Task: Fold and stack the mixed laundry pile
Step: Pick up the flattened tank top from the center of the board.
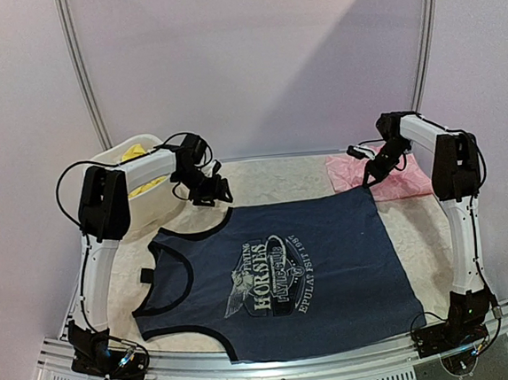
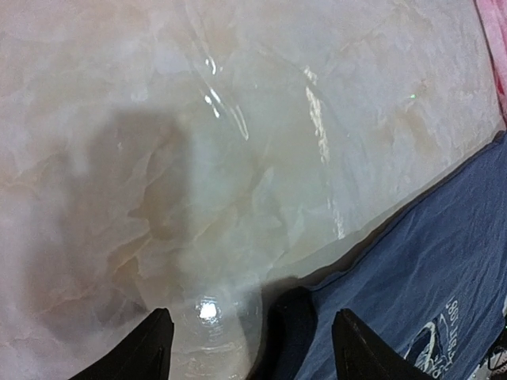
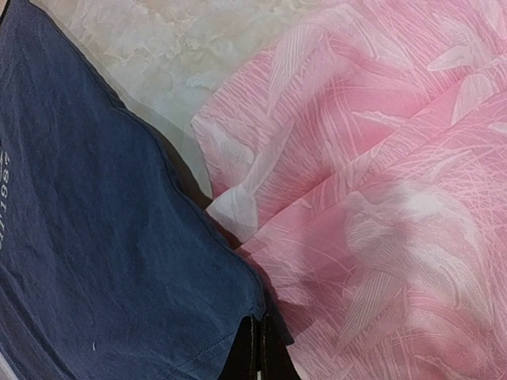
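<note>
The navy top (image 1: 288, 276) lies spread flat and face up across the middle of the table (image 1: 297, 173). Its long axis runs side to side. The neck and armholes, edged in darker trim, point toward your left arm, and the straight hem points toward your right. The pale horse print and lettering read sideways. The cloth is a soft, matte knit with only slight ripples.

The coming fold probably turns on the far edge, which runs between your two grippers. Your right gripper (image 3: 257, 352) sits at the far hem corner with its jaws pressed together. The stitched corner ends right at the tips, so it appears to be pinching that corner. Your left gripper (image 2: 252, 339) hovers at the far underarm corner, jaws spread wide and holding nothing. The armhole's dark trim shows between the fingertips, and the body of the top extends to its right. The left arm is the nearer one for that corner, and it would need to close on the underarm before both corners can travel toward you.

Just beyond the hem corner, touching it, lies the pink piece (image 3: 380, 198). It is thin and semi-sheer, with a pale feathery print, and it is crumpled in soft folds. At the far left, a yellow piece (image 1: 135, 153) sits inside a white tub (image 1: 163, 214). The tabletop is glossy, cream and marbled.
</note>
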Controlling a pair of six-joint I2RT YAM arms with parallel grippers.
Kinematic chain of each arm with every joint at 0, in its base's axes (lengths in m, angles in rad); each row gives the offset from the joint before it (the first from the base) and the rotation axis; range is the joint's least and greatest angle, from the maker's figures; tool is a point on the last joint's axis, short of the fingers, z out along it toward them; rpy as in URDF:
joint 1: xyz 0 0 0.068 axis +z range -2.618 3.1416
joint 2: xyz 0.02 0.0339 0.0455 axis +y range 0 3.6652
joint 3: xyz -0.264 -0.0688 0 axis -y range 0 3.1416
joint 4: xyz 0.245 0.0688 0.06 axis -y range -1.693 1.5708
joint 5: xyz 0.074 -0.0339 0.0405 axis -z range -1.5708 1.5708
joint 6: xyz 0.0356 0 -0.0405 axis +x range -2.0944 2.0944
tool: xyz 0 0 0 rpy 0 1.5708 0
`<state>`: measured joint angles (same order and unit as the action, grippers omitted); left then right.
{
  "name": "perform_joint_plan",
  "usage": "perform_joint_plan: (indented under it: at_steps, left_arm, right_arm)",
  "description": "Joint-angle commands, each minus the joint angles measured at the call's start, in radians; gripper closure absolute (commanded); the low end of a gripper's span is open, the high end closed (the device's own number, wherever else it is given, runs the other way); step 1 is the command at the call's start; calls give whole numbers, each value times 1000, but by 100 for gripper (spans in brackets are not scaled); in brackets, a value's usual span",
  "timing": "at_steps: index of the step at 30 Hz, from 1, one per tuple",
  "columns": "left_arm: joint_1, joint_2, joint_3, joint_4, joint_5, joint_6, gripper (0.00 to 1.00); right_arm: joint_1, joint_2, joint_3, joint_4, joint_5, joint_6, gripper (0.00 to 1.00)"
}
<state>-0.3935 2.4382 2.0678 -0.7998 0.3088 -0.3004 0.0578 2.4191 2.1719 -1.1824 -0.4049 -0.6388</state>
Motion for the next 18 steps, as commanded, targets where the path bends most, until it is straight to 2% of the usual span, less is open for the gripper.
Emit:
perform_joint_plan:
  at_steps: [1,8,18]
  left_arm:
    - [9,-1,-62,0,39,31,29]
    - [-1,48,3,-13,55,50,29]
    - [-8,89,46,-6,148,60,55]
  right_arm:
    - [-3,-43,-6,-2,-12,7,100]
    - [-3,-46,-9,-7,-12,5,100]
    - [-3,-60,-14,-11,-13,9,100]
